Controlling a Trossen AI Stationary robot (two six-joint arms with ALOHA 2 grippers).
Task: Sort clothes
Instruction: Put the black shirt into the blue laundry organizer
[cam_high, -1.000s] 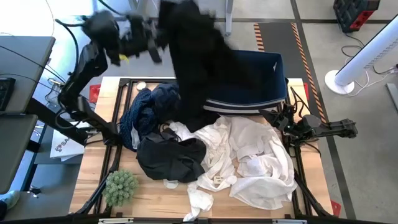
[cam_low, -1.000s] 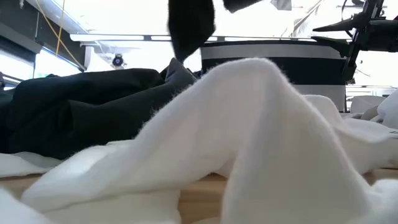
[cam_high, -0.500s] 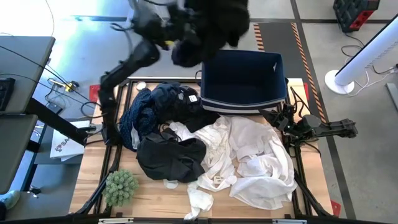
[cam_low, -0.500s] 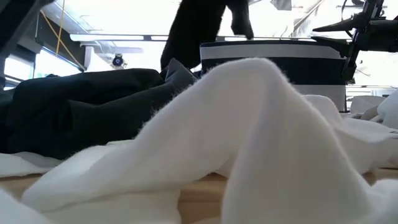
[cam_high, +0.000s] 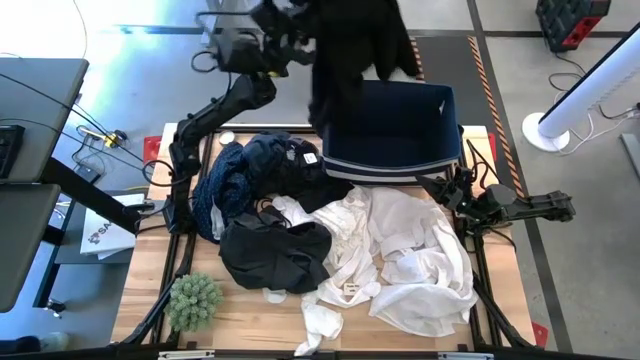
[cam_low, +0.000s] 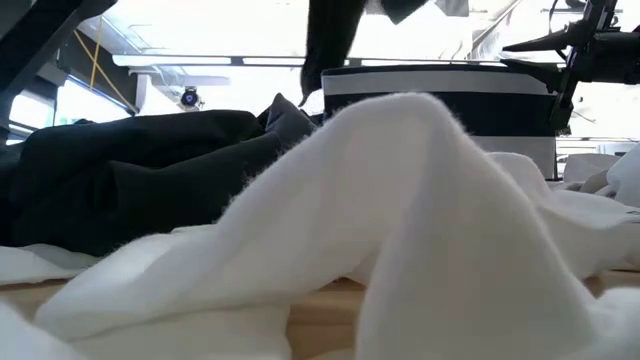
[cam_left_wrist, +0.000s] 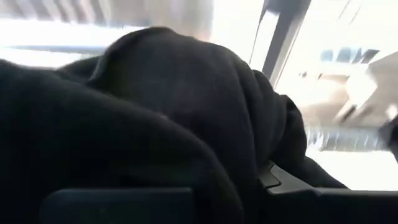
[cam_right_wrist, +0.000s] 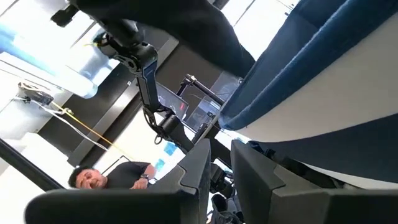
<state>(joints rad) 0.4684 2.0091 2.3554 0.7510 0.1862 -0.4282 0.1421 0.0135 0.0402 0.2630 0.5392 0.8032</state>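
Bright backlit windows glare; left wrist view motion-blurred.

**Cloth fills the middle; bare wood at the front edge and sides**

White garments (cam_high: 405, 255), a black garment (cam_high: 275, 252) and navy ones (cam_high: 240, 170) heap across the surface (cam_high: 250, 320), touching one another. The bin (cam_high: 392, 130) blocks the far side, a dark garment (cam_high: 355, 45) hanging over its left part. The plant (cam_high: 193, 300) takes the front-left corner; bare boards run beside it.
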